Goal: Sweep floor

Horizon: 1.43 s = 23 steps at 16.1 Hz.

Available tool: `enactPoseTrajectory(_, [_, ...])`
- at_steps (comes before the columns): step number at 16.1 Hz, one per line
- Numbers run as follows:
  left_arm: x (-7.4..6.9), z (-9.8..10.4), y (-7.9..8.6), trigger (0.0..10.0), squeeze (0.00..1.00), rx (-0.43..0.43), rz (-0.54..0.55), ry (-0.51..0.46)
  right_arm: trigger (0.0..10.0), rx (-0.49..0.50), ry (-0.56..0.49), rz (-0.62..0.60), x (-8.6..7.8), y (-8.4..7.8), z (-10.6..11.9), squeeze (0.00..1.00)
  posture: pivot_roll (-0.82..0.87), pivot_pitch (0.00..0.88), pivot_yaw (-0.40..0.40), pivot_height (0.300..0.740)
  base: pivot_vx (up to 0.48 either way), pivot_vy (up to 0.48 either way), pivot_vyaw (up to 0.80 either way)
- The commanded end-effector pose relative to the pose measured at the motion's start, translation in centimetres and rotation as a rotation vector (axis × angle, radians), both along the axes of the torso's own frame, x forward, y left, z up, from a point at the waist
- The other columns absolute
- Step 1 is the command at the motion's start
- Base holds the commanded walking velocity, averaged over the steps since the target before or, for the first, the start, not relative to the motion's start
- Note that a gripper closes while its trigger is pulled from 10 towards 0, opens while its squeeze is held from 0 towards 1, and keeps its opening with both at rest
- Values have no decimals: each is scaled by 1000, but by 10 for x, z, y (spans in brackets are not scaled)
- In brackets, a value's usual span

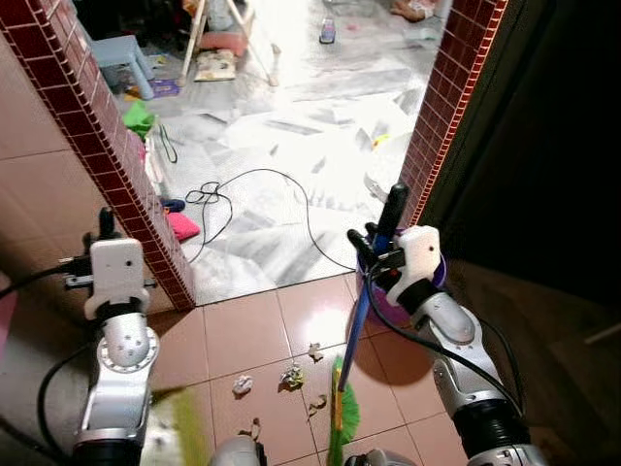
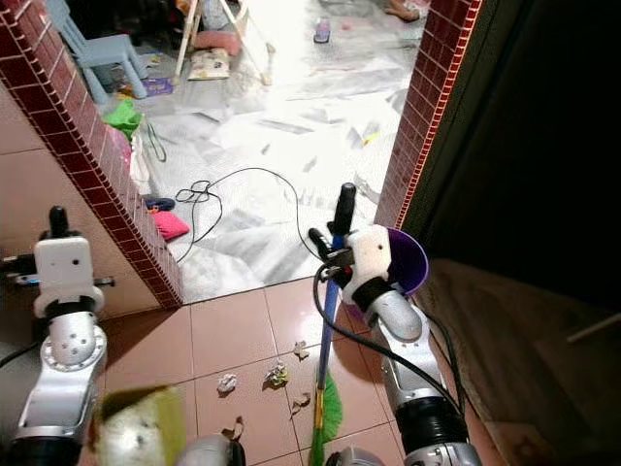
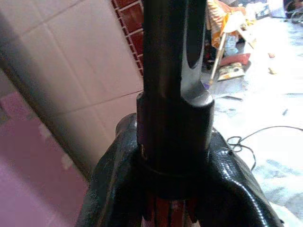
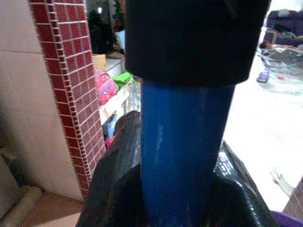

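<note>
Right gripper (image 1: 374, 243) clamps the blue broom handle (image 1: 361, 316), green bristles (image 1: 343, 413) low-centre beside 5 paper scraps (image 1: 292, 376); left gripper (image 1: 105, 225) grips a dark pole (image 3: 173, 71).

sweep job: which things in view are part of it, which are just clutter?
Part of the job:
- blue-handled broom with green bristles, held in the right tool
- dark handle held in the left tool
- crumpled paper scraps on the tiled floor

Just lying about:
- black cable
- blue plastic chair
- purple bucket
- pink cloth
</note>
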<state>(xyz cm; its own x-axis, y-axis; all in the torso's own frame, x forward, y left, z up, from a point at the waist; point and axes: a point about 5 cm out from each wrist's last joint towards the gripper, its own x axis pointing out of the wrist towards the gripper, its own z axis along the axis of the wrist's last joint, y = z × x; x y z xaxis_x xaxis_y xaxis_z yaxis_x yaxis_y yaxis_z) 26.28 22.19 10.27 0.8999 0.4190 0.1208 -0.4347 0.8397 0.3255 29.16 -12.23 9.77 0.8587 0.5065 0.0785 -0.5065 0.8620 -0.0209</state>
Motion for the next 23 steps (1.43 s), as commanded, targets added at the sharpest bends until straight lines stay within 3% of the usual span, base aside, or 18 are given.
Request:
enactPoseTrajectory(1, [8,15,-1,10000,0,49,-8,-59,10000,-7,-61,31,4,5,15,0,-66,0,32,740,0,0,800])
enactPoseTrajectory(7, [24,11,-10,10000,0,40,-20,-54,10000,-4,-36,15,4,-2,13,0,-81,0,10,740,0,0,214])
enactPoseTrajectory(10, [46,11,-35,10000,0,33,-104,-52,10000,-31,-42,2,12,-5,17,0,-98,0,-8,740,0,0,0])
enactPoseTrajectory(13, [56,12,-44,10000,0,21,-119,-47,10000,-45,-62,33,11,2,21,0,-90,0,-15,740,0,0,533])
enactPoseTrajectory(18, [71,20,-37,10000,0,36,-85,-58,10000,-5,-41,-9,10,5,22,0,-73,13,-16,740,0,0,397])
enactPoseTrajectory(21, [76,27,-30,10000,0,42,-66,-83,10000,-30,-67,-115,21,-6,28,0,-66,36,-16,740,0,0,0])
enactPoseTrajectory(23, [81,28,-29,10000,0,25,-61,-86,10000,-2,-70,-143,29,-3,32,0,-75,48,-11,740,0,0,0])
